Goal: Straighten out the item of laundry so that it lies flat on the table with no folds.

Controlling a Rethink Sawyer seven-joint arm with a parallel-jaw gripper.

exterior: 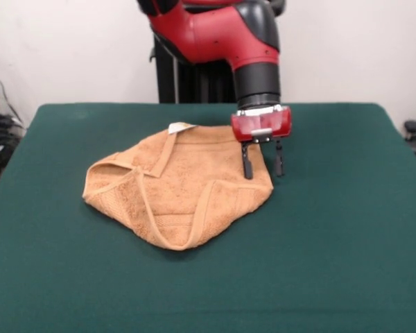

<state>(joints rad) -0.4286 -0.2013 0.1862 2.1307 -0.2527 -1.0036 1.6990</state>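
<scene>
The orange-tan towel (177,184) lies crumpled on the dark green table (333,229), left of centre. Its left and front parts are folded over, with border bands running across the top, and a small white tag (177,127) shows at its far edge. My gripper (263,168) hangs from the red and black arm over the towel's right edge. Its two dark fingers (247,166) are spread apart and hold nothing. The left finger stands over the towel's right edge; the right finger stands over bare table just beyond it.
The robot's black pedestal (187,76) stands behind the table's far edge. Cables and dark gear (0,139) sit off the table's left side, and a dark object (414,132) off its right side.
</scene>
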